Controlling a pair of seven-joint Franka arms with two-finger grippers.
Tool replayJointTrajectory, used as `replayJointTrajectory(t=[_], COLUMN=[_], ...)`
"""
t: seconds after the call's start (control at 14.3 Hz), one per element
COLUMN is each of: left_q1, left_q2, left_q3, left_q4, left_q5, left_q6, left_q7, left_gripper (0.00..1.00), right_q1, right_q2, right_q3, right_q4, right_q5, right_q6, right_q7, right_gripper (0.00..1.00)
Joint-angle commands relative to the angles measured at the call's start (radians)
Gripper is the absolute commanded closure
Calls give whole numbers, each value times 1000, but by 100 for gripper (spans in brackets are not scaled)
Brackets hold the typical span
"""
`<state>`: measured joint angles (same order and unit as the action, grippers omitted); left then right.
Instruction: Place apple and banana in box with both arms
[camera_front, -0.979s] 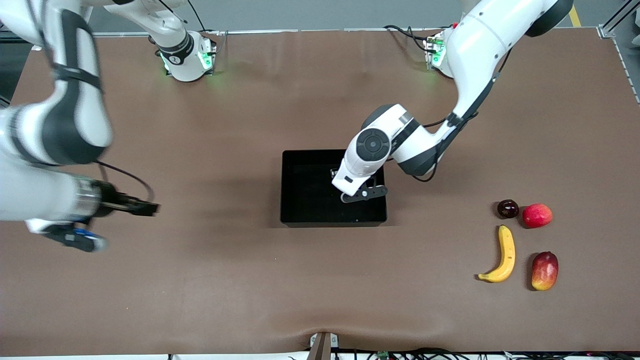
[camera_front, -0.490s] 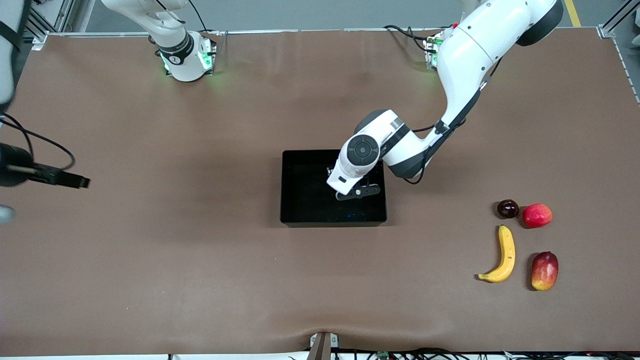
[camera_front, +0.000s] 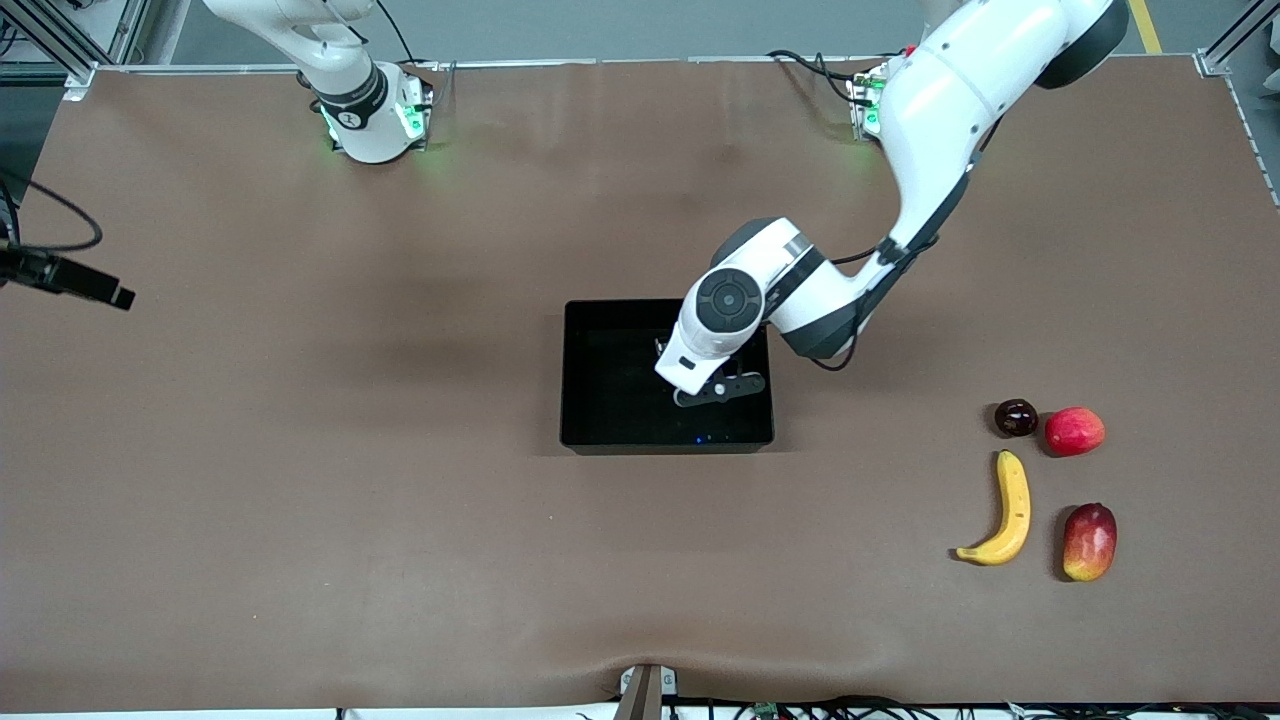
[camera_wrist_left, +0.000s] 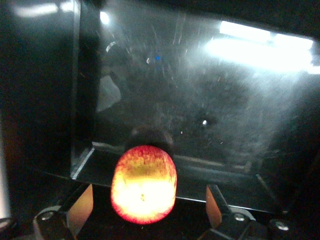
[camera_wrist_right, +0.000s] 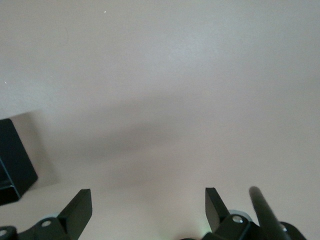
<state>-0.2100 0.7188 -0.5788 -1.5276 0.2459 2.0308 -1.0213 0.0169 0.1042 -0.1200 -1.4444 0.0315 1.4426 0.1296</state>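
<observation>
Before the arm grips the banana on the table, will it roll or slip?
The banana lies flat on its curved side, so it probably will not roll. It may pivot if pushed at one tip. Its skin looks smooth, so narrow fingers might slip.

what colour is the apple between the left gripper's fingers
Red with a yellow-orange patch; the apple shows best in the left wrist view.

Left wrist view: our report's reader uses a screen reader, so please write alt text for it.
A red and yellow apple sits between the left hand's open fingers, with gaps on both sides. Below lies the glossy black box, its scuffed floor reflecting bright lights.
</observation>
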Motion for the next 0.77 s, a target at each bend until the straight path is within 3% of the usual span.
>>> replayJointTrajectory(t=[0.0, 0.35, 0.7], left_q1=[52, 208, 349], left_q2=[-108, -113, -43], left_q3=[5, 8, 40], left_q4=[50, 58, 63], left_q5=[20, 23, 131], left_q6=[-108, -109, -40], left_q7=[9, 244, 533], left_gripper=[0, 0, 0], right_q1=[-8, -11, -6], right_q2=[-81, -139, -179], right_q3=[7, 13, 16], right_q4=[-122, -203, -229], right_q5=[-36, -39, -38], right_q6=[64, 102, 93], right_q7=[-109, -134, -128], right_gripper=[0, 0, 0])
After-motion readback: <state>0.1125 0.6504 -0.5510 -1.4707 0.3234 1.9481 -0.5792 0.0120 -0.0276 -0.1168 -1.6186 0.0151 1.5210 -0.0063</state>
